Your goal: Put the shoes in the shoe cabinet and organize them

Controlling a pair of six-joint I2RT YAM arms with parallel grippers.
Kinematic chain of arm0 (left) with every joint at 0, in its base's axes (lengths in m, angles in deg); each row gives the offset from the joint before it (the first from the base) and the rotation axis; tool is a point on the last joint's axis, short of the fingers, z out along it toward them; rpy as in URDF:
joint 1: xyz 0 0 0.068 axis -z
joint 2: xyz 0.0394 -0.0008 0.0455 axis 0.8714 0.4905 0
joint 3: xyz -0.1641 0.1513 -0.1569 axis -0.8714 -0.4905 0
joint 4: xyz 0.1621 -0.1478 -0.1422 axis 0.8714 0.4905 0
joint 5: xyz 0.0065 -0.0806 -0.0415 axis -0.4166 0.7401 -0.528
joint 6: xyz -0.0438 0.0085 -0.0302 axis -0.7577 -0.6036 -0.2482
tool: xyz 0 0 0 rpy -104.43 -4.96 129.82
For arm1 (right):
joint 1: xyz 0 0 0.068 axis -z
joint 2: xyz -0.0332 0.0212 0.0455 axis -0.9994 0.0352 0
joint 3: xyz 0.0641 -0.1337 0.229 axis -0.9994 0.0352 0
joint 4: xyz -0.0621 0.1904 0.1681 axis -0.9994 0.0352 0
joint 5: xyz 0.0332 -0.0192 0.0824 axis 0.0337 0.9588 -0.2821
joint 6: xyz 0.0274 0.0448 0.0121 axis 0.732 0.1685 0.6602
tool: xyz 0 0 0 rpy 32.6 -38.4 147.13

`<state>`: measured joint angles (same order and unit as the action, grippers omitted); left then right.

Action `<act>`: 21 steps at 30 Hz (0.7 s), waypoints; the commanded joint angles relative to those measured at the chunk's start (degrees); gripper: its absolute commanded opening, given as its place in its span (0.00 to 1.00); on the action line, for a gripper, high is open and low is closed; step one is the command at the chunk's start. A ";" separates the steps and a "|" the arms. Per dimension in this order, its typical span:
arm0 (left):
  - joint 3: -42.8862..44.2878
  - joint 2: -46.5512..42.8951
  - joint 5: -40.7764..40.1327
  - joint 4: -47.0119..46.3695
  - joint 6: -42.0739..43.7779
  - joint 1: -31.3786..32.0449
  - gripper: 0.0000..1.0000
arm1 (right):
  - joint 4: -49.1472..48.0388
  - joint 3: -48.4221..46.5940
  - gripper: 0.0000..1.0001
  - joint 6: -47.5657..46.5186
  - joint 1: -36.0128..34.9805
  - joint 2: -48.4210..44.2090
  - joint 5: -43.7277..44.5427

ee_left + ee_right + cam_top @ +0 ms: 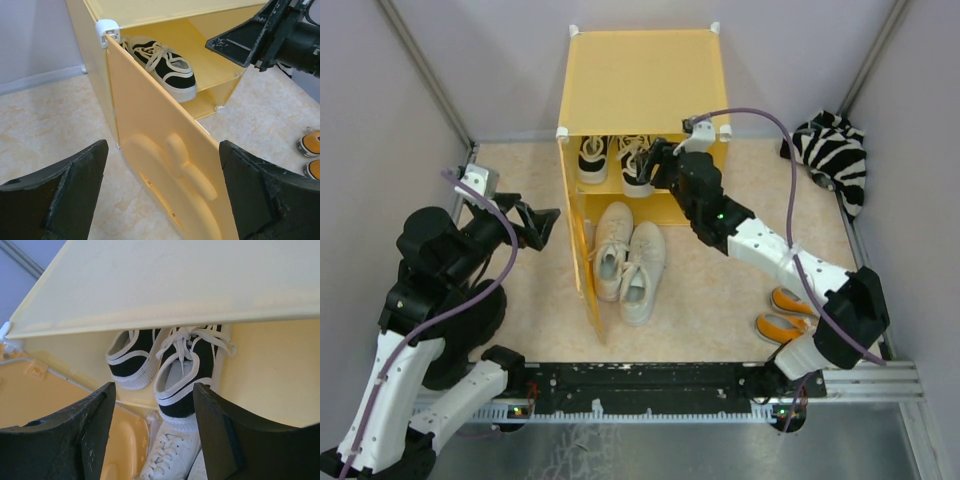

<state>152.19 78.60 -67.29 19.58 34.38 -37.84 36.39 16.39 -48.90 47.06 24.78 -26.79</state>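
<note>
Black-fingered and empty, the right gripper (pixel 655 160) hangs at the mouth of the shoe cabinet (pixel 640 80) with its jaws partly open. It is level with the inner shelf (pixel 205 47), where the black sneakers (pixel 187 375) sit side by side. The nearer one has its heel right at the shelf's front lip and its laces lie loose on top. My worry is pulling that arm back carelessly: a finger snagging a lace or the heel could drag the shoe off the shelf.

The off-white pair (pixel 628 255) lies on the table (pixel 720 290) just in front of the opening, under the arm's way out, so a low retreat could shove it.

The left gripper (pixel 535 225) is also open and holds nothing, close beside the hinged door (pixel 170 165). A bump there could swing the door into the white shoes.

The orange pair (pixel 782 312) waits near the table's near right corner, partly hidden by the right arm. A zebra-striped bundle (pixel 832 155) sits at the far right corner, well clear.
</note>
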 commanded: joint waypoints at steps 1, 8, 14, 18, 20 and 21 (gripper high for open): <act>0.64 0.02 -0.48 -0.12 0.95 0.28 0.98 | 1.96 2.86 0.63 -6.46 -2.66 -4.14 2.37; 0.15 -0.35 -1.97 0.32 1.23 0.29 0.98 | -2.10 15.32 0.58 -18.39 -9.69 -6.24 10.58; -0.18 0.07 -1.61 0.29 1.22 0.32 0.98 | -12.17 18.23 0.58 -22.59 -10.14 -4.24 14.51; -0.07 -0.12 -2.00 0.47 1.39 0.29 0.98 | -19.70 16.89 0.58 -26.68 -10.16 -1.20 15.35; -0.16 -0.27 -2.30 0.52 1.44 0.25 0.98 | -22.06 15.50 0.58 -27.93 -9.61 0.89 15.46; -0.32 -0.28 -2.43 0.51 1.56 0.32 0.98 | -21.98 14.41 0.58 -27.98 -8.94 2.17 14.73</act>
<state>152.19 78.71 -68.76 19.60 35.10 -37.84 24.52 35.69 -72.75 36.96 23.62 -14.27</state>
